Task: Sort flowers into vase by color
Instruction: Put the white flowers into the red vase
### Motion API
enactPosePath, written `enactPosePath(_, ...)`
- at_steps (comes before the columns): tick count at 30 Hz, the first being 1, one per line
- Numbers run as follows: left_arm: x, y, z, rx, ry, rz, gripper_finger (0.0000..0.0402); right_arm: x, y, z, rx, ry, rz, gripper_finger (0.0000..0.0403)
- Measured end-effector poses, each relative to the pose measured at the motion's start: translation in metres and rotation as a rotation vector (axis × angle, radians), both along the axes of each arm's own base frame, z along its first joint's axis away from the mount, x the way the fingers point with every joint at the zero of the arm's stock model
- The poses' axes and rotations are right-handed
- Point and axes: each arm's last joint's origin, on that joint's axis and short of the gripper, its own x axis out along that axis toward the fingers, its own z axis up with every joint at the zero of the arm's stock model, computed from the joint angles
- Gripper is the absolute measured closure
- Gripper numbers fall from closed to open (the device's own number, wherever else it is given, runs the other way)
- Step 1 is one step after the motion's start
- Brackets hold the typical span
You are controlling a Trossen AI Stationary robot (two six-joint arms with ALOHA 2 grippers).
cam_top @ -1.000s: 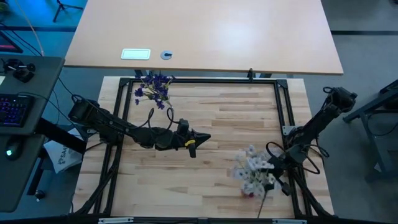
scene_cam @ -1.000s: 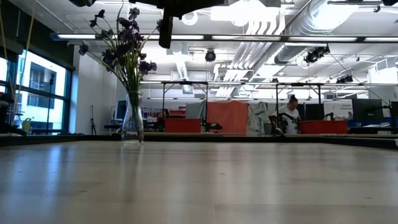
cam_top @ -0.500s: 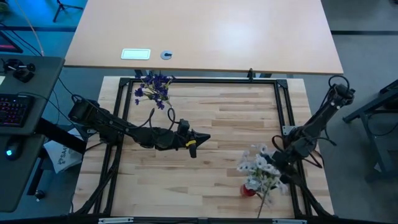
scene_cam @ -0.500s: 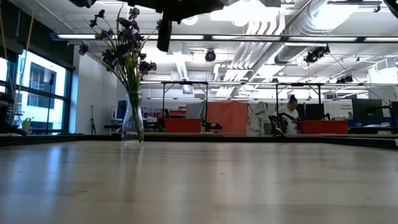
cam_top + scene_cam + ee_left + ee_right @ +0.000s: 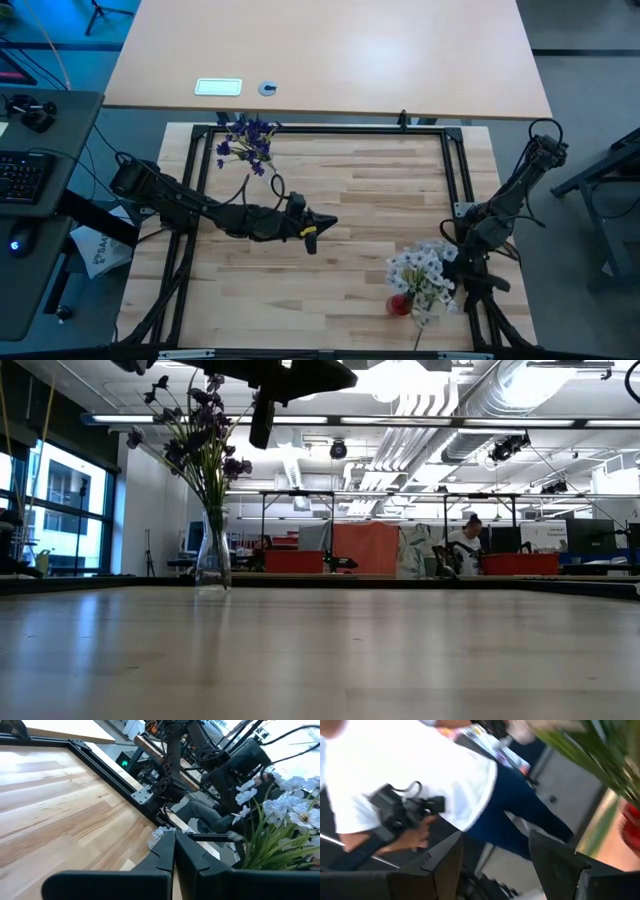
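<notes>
White flowers (image 5: 420,270) stand in a small red vase (image 5: 399,306) near the table's near right corner; their green stems (image 5: 590,750) and the red vase (image 5: 631,822) show in the right wrist view. Purple flowers (image 5: 246,140) stand in a clear glass vase (image 5: 212,560) at the far left corner. My right gripper (image 5: 462,268) is just right of the white bunch, open (image 5: 492,862), with no stem between its fingers. My left gripper (image 5: 326,222) hangs shut (image 5: 174,851) above the table's middle.
A black frame (image 5: 330,130) runs round the wooden table. Bare wood (image 5: 380,190) lies between the two vases. A person in a white shirt holding the end of a black robot arm shows beyond the table in the right wrist view. A larger pale table (image 5: 330,50) stands behind.
The white bunch has swung from leaning toward the table's left to standing more over its vase, shifted a little rightward. My right gripper has drawn back toward the right edge and turned toward the near edge.
</notes>
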Motion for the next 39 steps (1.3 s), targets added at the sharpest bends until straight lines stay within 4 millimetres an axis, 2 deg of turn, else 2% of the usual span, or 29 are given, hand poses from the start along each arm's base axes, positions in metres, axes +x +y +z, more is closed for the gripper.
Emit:
enactPosePath(10, 0.001, 0.004, -0.001, 0.002, 0.009, 0.010, 0.0401, -0.008, -0.009, 0.043, 0.324, -0.284, -0.003, 0.0187)
enactPosePath(16, 0.001, 0.004, -0.002, 0.004, 0.020, 0.008, 0.0401, -0.015, -0.020, 0.057, 0.407, -0.442, -0.099, 0.0187)
enactPosePath(21, 0.001, 0.007, -0.002, 0.004, 0.020, 0.017, 0.0401, -0.018, -0.031, 0.069, 0.425, -0.643, -0.327, 0.0187)
enactPosePath(24, 0.002, 0.010, -0.002, 0.004, 0.019, 0.026, 0.0401, -0.019, -0.043, 0.079, 0.434, -0.783, -0.587, 0.0187)
enactPosePath(27, 0.002, 0.013, -0.002, -0.019, 0.013, 0.039, 0.0401, -0.022, -0.055, 0.091, 0.453, -0.839, -0.816, 0.0187)
enactPosePath(29, 0.003, 0.016, -0.002, -0.059, 0.002, 0.053, 0.0401, -0.023, -0.062, 0.104, 0.402, -0.879, -0.926, 0.0187)
enactPosePath(32, 0.004, 0.022, -0.002, -0.107, -0.011, 0.077, 0.0401, -0.021, -0.068, 0.123, 0.195, -0.864, -1.097, 0.0187)
enactPosePath(36, 0.006, 0.034, -0.002, -0.088, -0.001, 0.062, 0.0401, -0.017, -0.079, 0.142, -0.208, -0.638, -1.390, 0.0187)
enactPosePath(39, 0.008, 0.045, -0.002, -0.061, 0.016, -0.008, 0.0401, -0.024, -0.094, 0.152, -0.335, -0.414, -1.630, 0.0187)
